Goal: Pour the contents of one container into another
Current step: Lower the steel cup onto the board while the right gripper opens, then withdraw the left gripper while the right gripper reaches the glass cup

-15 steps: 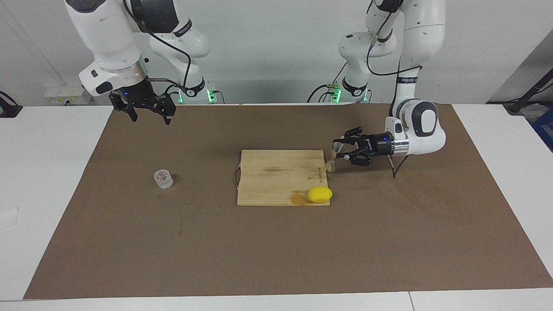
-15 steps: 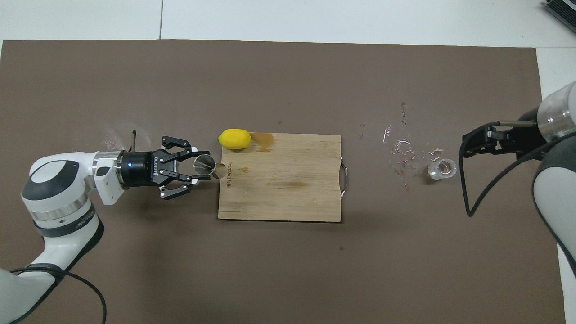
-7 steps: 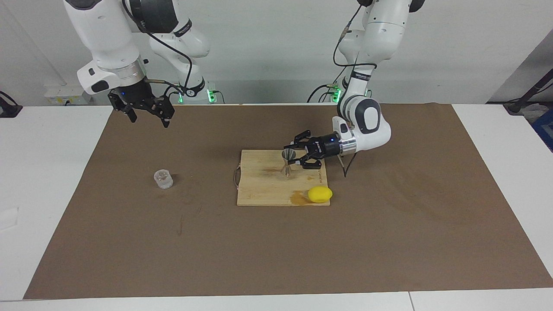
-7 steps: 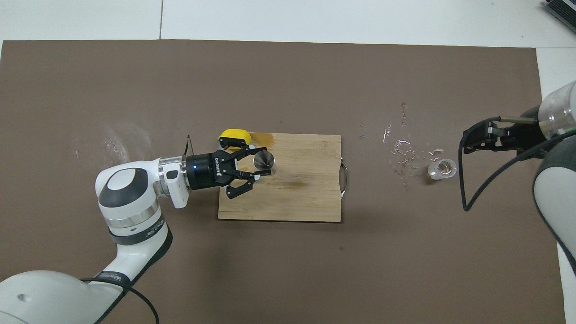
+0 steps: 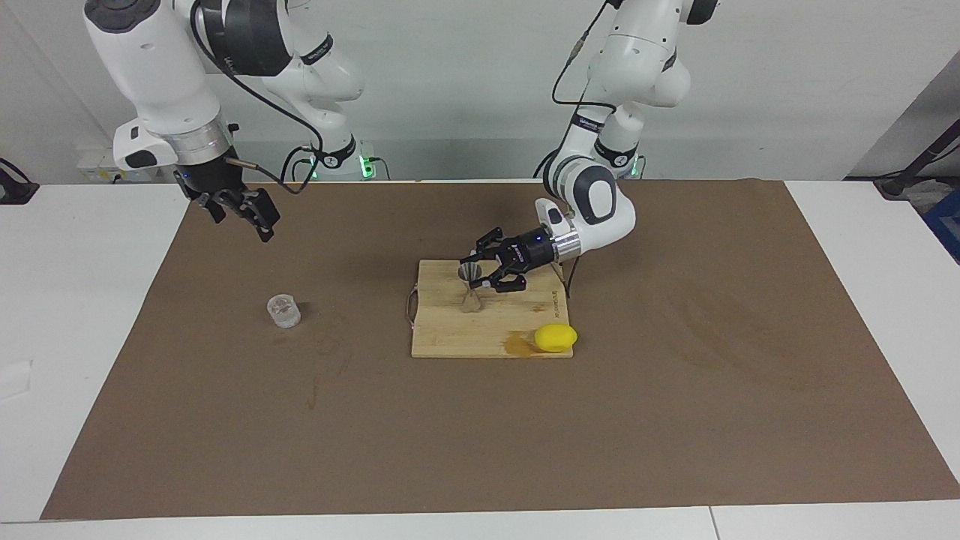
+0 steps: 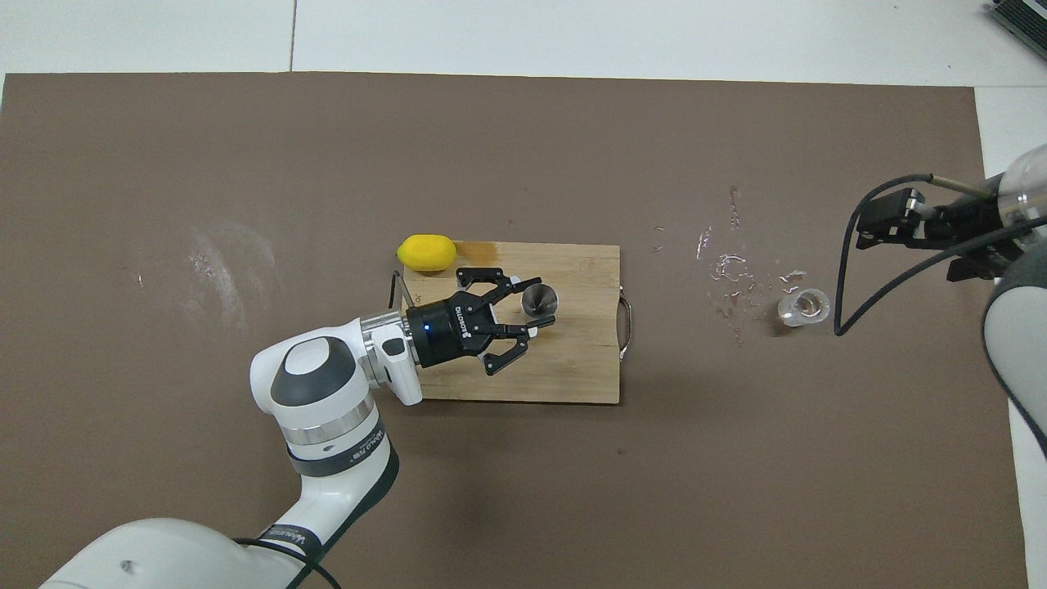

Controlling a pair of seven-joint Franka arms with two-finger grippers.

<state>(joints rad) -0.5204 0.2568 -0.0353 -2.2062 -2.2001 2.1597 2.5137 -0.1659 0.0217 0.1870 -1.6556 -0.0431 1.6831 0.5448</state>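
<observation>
The jigger, a silvery metal hourglass, is upright over the wooden cutting board, its base close to the wood. My left gripper is shut on its waist from the side. From overhead, the jigger's open cup shows just past the left gripper. The clear glass tumbler stands alone on the brown mat toward the right arm's end of the table, also seen as the tumbler from above. My right gripper hangs open and empty in the air over the mat near that tumbler.
A yellow lemon lies at the board's corner farthest from the robots, toward the left arm's end. Spilled droplets glint on the mat between the board and the tumbler.
My left gripper has carried the jigger from beside the board's edge to over the board, toward the right arm's end. The right gripper has swung slightly outward and turned.
</observation>
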